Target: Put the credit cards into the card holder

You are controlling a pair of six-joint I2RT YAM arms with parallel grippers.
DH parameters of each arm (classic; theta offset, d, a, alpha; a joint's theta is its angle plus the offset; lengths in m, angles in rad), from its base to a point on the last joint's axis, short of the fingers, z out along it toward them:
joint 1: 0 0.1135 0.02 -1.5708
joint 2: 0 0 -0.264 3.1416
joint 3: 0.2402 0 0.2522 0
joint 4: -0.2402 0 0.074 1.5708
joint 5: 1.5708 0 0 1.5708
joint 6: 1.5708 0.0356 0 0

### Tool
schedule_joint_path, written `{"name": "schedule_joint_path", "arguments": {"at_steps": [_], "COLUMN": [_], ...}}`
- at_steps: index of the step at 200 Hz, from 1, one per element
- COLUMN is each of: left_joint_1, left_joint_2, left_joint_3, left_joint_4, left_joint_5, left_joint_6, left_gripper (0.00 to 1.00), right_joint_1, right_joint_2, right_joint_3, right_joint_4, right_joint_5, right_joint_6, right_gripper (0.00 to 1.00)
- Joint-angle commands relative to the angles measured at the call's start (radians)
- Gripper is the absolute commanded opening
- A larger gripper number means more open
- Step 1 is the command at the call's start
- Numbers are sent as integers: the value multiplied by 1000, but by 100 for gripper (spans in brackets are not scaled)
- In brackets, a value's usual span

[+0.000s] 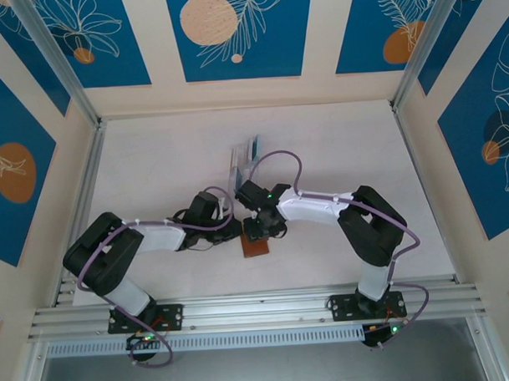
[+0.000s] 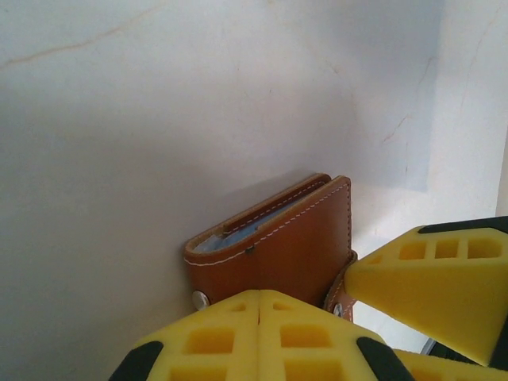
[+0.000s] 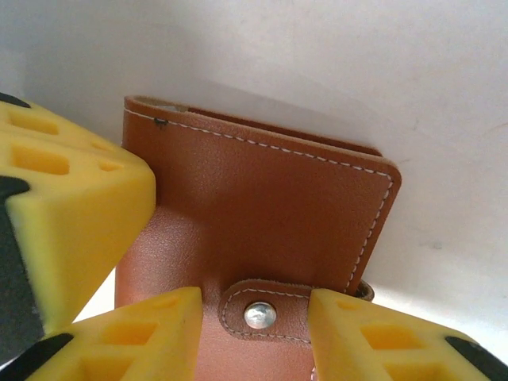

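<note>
left gripper (image 2: 259, 308) shut by the wallet (image 2: 278, 242), right gripper (image 3: 255, 317) half open astride its snap tab (image 3: 262, 295); pulling could drag the wallet instead of unsnapping it.

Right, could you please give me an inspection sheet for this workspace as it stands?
surface: white table, faint hairline marks.
job's things: card holder, brown, folded shut, lying between both hands; credit cards upright in a clear rack behind it, too small to count.
clutter: nothing seen.
hands: left hand shut, at the holder's side, contact unclear; right hand open, fingers either side of the snap tab.
cables: purple cables run along both arms, looping free.
surroundings: blue and cream patterned panels; aluminium rails at the near edge.
</note>
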Motion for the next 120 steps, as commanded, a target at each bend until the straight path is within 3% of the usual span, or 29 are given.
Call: {"name": "schedule_joint_path", "arguments": {"at_steps": [1,22,46,86,120], "left_joint_1": [-22,-26,-29,-33,-38], "left_joint_2": [32,38,47,63,67], "left_joint_3": [-24,-30,-37,-45,-53], "left_joint_4": [-39,-33,-23,-59,-95], "left_joint_5": [-23,-28,-39,-80,-124], "left_joint_6": [25,18,8,8,16], "left_gripper": [0,0,0,0,0], "right_joint_1": [26,43,49,47,5], "right_joint_2": [51,68,84,22,-83], "right_joint_3": [22,23,21,29,-13], "right_joint_4": [-42,-42,-53,-73,-51], "right_joint_5": [70,80,111,101,-35], "right_joint_6": [17,26,38,18,6], "right_gripper": [43,44,37,0,0]}}
